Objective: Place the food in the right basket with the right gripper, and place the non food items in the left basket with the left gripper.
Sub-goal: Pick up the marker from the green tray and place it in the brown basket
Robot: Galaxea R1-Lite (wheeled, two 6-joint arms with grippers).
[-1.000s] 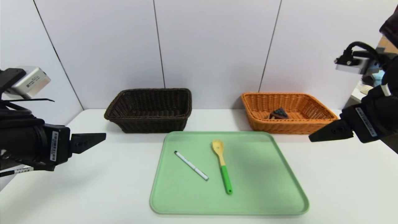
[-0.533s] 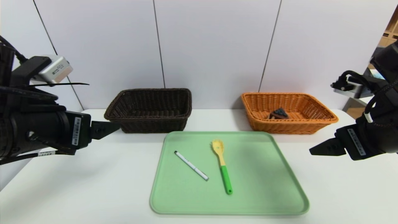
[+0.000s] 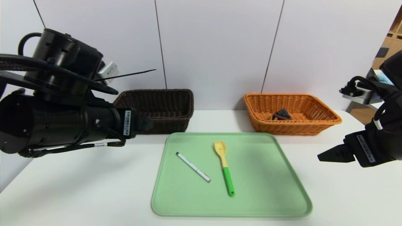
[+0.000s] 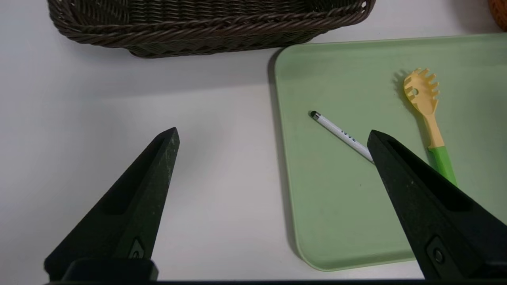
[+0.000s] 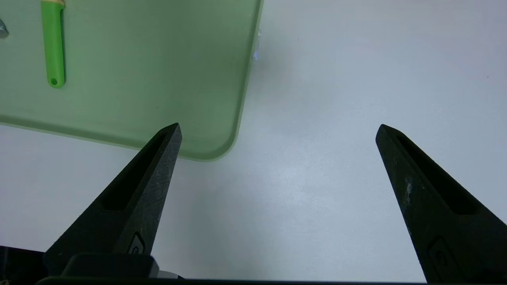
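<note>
The toy cake slice (image 3: pixel 281 114) lies inside the orange-tan basket (image 3: pixel 326 121) at the back right. A white pen (image 3: pixel 193 167) (image 4: pixel 342 135) and a yellow spatula with a green handle (image 3: pixel 224 166) (image 4: pixel 427 118) lie on the green tray (image 3: pixel 267 188). The dark brown basket (image 3: pixel 176 110) (image 4: pixel 206 27) stands at the back left with nothing showing in it. My left gripper (image 3: pixel 146 123) (image 4: pixel 271 134) hovers open, high over the table left of the tray's far corner, in front of the dark basket. My right gripper (image 3: pixel 325 156) (image 5: pixel 277 130) hangs open and empty over bare table right of the tray.
The tray (image 5: pixel 158 79) fills the table's middle, with its near right corner by my right gripper. White wall panels close the back. Bare white table (image 3: pixel 78 188) lies on both sides of the tray.
My left arm has swung right toward the tray, now partly covering the dark basket. My right gripper has dropped lower and drawn back from the orange basket.
</note>
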